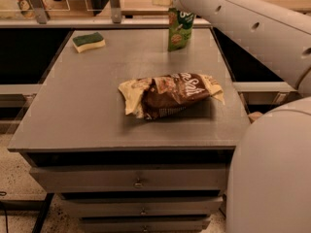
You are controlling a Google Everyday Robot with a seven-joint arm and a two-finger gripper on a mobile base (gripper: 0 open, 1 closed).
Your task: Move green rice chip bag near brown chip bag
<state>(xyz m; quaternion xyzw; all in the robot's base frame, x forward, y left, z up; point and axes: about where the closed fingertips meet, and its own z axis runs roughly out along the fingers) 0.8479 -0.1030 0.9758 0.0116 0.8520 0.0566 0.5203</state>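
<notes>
The green rice chip bag (180, 30) stands upright near the far edge of the grey table (87, 110), right of centre. My gripper (177, 0) is at the bag's top, at the end of the white arm that reaches in from the upper right, and it covers the bag's upper end. The brown chip bag (172, 94) lies flat in the middle of the table, wrinkled, with pale yellow ends and white script lettering. It lies well in front of the green bag and apart from it.
A green-and-yellow sponge (89, 41) lies at the far left corner of the table. A rail with metal posts (114, 4) runs behind the table. My white body (272, 174) fills the lower right. Drawers (138, 182) sit under the tabletop.
</notes>
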